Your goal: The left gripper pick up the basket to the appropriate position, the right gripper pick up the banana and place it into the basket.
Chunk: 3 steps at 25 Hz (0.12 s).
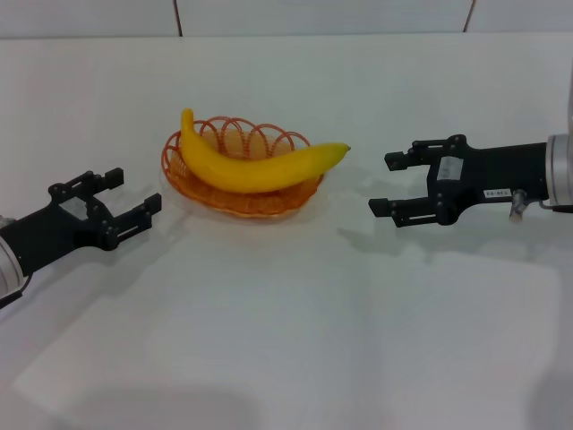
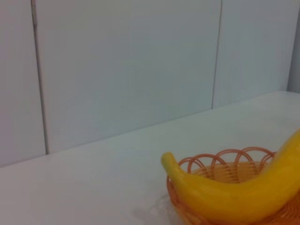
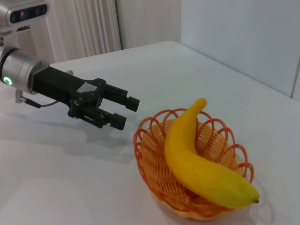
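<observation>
Banana (image 1: 260, 164), single large curved smooth yellow one, lies across the shallow oval orange looped-wire basket (image 1: 192, 184). It rests on the scalloped rim more than down in the bowl, dark tip overhanging the basket edge on the robot's right and stem end up at the basket's far-left rim. Longer than the bowl, so it bridges rim to rim; looks stable in that cradle.

Right end effector (image 1: 390, 185), the black two-fingered claw with the small white label, is released: fingers spread, nothing between them. It sits off the basket's right side, mouth facing the banana tip, clearly apart from it. My read: placement is done and it's standing clear.

Left end effector (image 1: 124, 198), the other labelled black claw, is also released and empty, off the basket's left side, near the rim but not touching. Right wrist view shows it (image 3: 123, 110) just beside the basket (image 3: 154, 180), with a gap.

Basket sits flat on the plain white worktop (image 1: 286, 340), roughly midway between the two claws.

Around the basket: only bare worktop surface and a pale panelled wall (image 2: 126, 70) behind it. Nothing blocks either claw's line to the basket. Only snag risk is the overhanging banana tip on the right.
</observation>
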Available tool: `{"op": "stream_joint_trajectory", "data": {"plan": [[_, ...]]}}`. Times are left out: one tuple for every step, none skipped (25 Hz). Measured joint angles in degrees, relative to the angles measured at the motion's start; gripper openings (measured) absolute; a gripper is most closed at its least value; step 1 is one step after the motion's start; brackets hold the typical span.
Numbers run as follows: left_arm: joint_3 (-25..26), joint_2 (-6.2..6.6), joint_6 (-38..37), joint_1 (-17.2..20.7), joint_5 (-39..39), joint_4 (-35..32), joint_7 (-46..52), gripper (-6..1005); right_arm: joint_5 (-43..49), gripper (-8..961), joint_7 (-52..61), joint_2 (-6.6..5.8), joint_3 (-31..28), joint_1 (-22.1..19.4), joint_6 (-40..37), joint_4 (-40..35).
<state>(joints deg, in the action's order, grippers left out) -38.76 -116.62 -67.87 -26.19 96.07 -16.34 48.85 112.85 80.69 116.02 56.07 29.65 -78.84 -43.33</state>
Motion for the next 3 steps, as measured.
{"op": "stream_joint_trajectory", "data": {"plan": [[0.0, 0.0, 0.05, 0.0, 0.01, 0.0, -0.03, 738, 0.0, 776, 0.01, 0.0, 0.0, -0.01, 0.0, 0.0], [-0.01, -0.01, 0.05, 0.0, 0.04, 0.0, -0.06, 738, 0.0, 776, 0.02, 0.0, 0.0, -0.01, 0.0, 0.0], [-0.05, -0.02, 0.06, 0.0, 0.07, 0.0, -0.07, 738, 0.0, 776, 0.02, 0.0, 0.0, -0.02, 0.0, 0.0]]}}
